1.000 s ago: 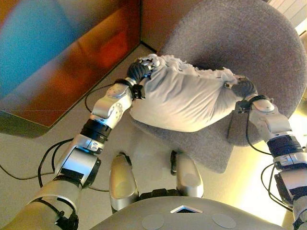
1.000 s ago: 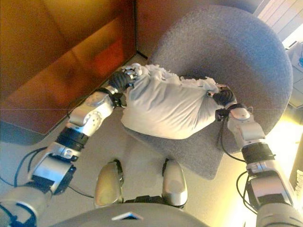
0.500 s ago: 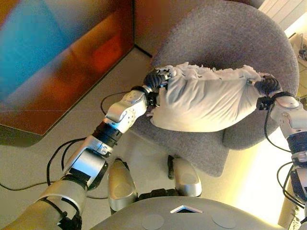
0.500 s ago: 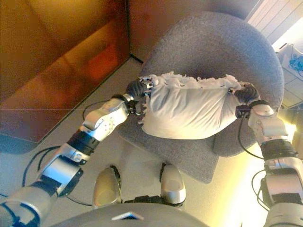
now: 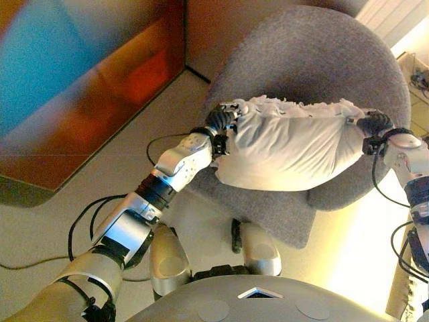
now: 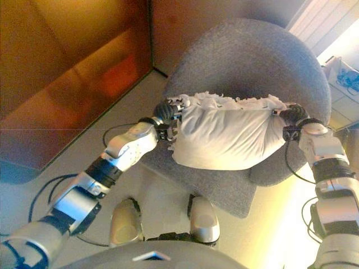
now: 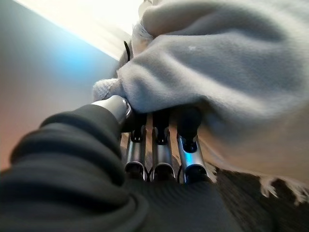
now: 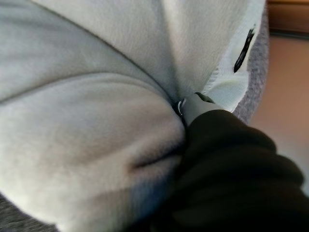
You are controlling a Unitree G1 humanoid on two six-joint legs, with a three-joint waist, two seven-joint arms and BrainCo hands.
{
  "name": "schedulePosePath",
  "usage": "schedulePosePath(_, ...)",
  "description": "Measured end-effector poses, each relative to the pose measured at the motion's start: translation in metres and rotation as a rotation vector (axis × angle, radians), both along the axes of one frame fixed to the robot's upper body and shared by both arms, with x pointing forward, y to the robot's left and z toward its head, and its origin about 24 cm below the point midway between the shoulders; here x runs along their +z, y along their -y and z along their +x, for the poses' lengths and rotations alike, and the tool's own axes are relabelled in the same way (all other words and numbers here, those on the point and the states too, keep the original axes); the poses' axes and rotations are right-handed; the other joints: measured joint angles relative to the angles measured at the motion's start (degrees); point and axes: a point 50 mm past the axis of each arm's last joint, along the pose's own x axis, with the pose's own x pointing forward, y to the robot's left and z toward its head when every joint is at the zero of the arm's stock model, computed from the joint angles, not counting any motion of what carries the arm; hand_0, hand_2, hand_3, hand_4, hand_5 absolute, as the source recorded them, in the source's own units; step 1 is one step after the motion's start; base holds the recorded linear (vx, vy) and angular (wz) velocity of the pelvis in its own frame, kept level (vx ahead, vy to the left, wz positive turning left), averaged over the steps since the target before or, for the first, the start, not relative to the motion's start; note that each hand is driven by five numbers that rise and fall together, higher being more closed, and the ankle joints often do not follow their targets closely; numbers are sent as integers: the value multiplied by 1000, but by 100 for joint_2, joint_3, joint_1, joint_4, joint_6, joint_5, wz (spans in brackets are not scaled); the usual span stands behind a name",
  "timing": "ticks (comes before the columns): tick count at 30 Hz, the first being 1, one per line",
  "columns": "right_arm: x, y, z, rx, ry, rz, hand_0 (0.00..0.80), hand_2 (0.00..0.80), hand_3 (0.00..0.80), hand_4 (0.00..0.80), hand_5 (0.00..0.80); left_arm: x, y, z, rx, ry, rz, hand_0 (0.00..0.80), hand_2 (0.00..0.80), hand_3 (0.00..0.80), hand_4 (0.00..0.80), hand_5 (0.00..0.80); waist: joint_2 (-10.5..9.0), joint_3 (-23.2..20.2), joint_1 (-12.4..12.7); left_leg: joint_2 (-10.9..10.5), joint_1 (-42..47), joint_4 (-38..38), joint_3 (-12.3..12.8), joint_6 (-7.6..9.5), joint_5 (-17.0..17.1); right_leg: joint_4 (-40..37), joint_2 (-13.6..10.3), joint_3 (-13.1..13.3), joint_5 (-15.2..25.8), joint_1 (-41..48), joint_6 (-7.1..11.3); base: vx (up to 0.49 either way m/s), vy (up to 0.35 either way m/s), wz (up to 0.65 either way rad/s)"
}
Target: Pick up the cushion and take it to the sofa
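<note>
A pale grey cushion with a frayed white edge hangs between my two hands above the seat of a round grey upholstered sofa chair. My left hand grips the cushion's left end; in the left wrist view its fingers press into the fabric with the thumb against it. My right hand grips the right end; in the right wrist view the cloth bunches in folds round the hand. The cushion sags in the middle, just over the seat cushion.
A glossy reddish-brown panel stands to the left, meeting a brown wall behind the chair. Beige floor lies between the panel and the chair. A white slatted surface and small items show at the far right.
The view has shifted. Both arms have swung to the right, and the cushion has moved from the seat's front left edge to above the middle of the seat.
</note>
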Motion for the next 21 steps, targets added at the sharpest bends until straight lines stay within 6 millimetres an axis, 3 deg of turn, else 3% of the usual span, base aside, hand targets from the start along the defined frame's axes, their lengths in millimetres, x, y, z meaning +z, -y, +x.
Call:
schedulePosePath(5,15,-6,19,-93,59,17,800,800,800,800,800,3,-2,2,36,27,-14,800,800,800,800,800,-6,5,206,-25,-595,242,-184,29,61,311,-21,-47,-27,-521,-53,-109,-13,11)
schedulePosePath(11,34,-21,39,-130,123,53,800,800,800,800,800,8,-7,11,97,51,-7,800,800,800,800,800,-64,62,240,-66,-964,305,-285,39,164,448,-49,-93,-18,-850,-59,-70,8,7)
schedulePosePath(12,36,-21,40,-138,136,53,643,643,643,643,643,11,-7,13,101,59,-5,800,800,800,800,800,-64,107,245,-76,-965,301,-284,42,170,457,-58,-94,-15,-858,-65,-48,25,0)
schedulePosePath(13,37,-22,42,-154,143,53,0,0,0,0,0,13,-7,15,103,64,-1,800,800,800,800,800,-63,131,246,-81,-967,293,-283,41,171,456,-62,-93,-16,-863,-67,-54,31,1)
schedulePosePath(14,39,-22,43,-177,150,51,0,0,0,0,0,16,-8,17,106,71,1,590,590,590,590,590,-58,163,244,-89,-967,284,-283,41,172,454,-67,-94,-16,-867,-68,-62,40,0)
schedulePosePath(15,42,-22,44,-204,160,48,0,0,0,0,0,19,-7,19,106,80,0,104,104,104,104,104,-56,190,241,-99,-982,272,-281,38,176,453,-77,-92,-17,-889,-68,-73,58,-1)
schedulePosePath(16,47,-20,46,-239,170,50,0,0,0,0,0,23,-7,21,106,90,-2,0,0,0,0,0,-47,196,234,-114,-1035,260,-280,41,189,456,-88,-92,-15,-947,-69,-60,69,1)
schedulePosePath(21,64,-18,50,-318,217,56,0,0,0,0,0,30,-8,27,117,104,6,0,0,0,0,0,23,334,236,-147,-1060,209,-266,61,221,437,-111,-93,6,-987,-28,-40,44,0)
